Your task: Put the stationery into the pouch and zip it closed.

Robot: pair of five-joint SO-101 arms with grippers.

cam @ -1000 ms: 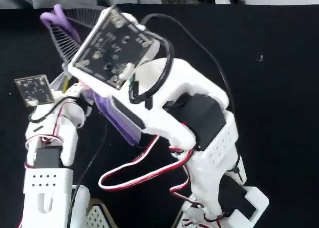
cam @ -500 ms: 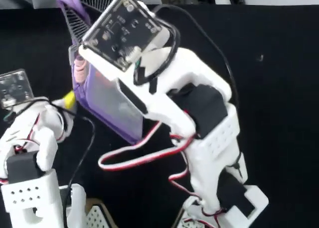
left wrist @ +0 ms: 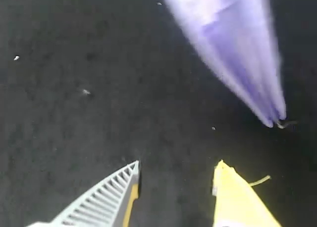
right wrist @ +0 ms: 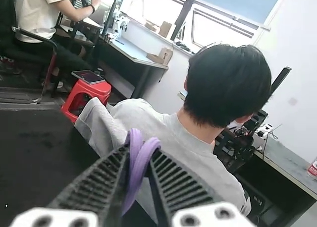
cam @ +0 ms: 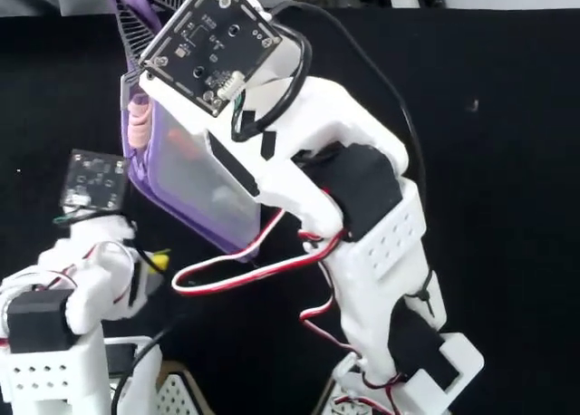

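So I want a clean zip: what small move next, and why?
Probably bring the left gripper to the hanging lower corner of the pouch to steady it. The right gripper pinches its purple loop, holding the pouch above the table, while the left gripper is open and empty near it.

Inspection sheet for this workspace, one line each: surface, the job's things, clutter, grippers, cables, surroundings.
surface: black table, matte.
job's things: purple pouch hangs from its loop; pink and orange shapes show through its wall; whether the zip is closed cannot be told.
clutter: a few pale specks on the table, nothing else seen.
grippers: right gripper raised, shut on the loop; left gripper open, holding nothing, low over the table near the pouch's lower corner.
cables: red-and-white wires loop off the right arm; black cable arcs over its wrist.
surroundings: desks, windows and a red stool behind the table.
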